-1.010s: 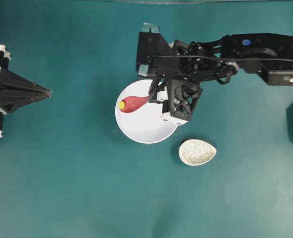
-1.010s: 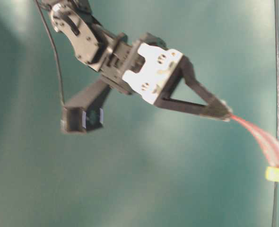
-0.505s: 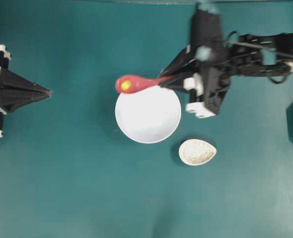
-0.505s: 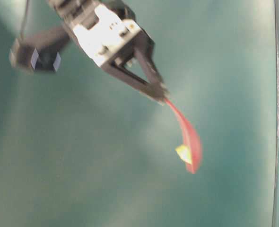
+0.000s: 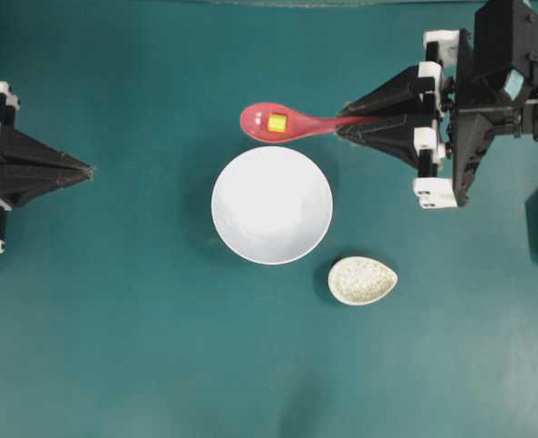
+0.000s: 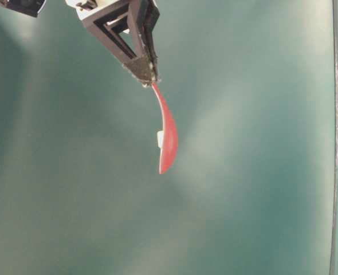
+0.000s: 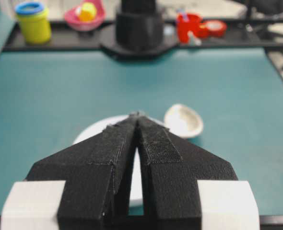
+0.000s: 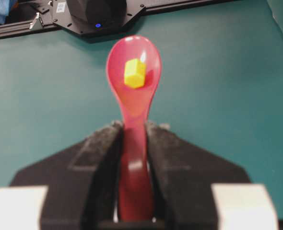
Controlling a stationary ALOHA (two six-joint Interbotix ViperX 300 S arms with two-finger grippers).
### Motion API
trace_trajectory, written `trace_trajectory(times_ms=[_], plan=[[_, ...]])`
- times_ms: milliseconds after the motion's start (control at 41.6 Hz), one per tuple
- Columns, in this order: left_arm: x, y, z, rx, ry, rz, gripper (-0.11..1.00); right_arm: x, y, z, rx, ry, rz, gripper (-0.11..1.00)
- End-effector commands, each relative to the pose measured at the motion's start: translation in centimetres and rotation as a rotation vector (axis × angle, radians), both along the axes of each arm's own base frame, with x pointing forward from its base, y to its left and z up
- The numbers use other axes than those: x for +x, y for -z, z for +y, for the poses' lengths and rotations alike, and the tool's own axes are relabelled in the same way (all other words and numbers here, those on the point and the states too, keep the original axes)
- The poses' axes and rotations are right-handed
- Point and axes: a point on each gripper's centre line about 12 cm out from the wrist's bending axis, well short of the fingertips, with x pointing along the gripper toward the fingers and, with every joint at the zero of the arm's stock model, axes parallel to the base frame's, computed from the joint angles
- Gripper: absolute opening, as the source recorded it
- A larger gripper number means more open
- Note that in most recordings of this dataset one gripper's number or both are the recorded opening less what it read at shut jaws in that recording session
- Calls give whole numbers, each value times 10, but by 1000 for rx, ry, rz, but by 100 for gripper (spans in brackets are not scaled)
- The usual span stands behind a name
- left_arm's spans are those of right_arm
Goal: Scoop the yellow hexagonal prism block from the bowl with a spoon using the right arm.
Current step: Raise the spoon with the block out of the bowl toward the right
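Right gripper (image 5: 346, 124) of ours is clenched on the spoon (image 5: 283, 121) handle, held above the worktop (image 5: 141, 347) just beside the bowl (image 5: 272, 205). We see the yellow block (image 8: 134, 73) sitting in the scoop. Our left gripper (image 7: 137, 115) stays pressed together.

The yellow hexagonal prism block (image 5: 276, 122) rests in the scoop of the glossy pink-red spoon (image 5: 292, 122), held level above the bench, beside the empty white bowl (image 5: 272, 205) at bench centre.
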Motion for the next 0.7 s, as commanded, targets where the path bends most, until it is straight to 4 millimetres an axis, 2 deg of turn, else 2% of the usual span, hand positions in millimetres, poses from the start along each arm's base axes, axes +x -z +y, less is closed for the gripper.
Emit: trace_trajectory(times_ms=[0,673], plan=[[2,-9,0,3,1,-28,0,0,-10,0,0,2,-32,21],[2,-10,0,3,1,-32,0,-2,0,2,-7,-19,42,21]])
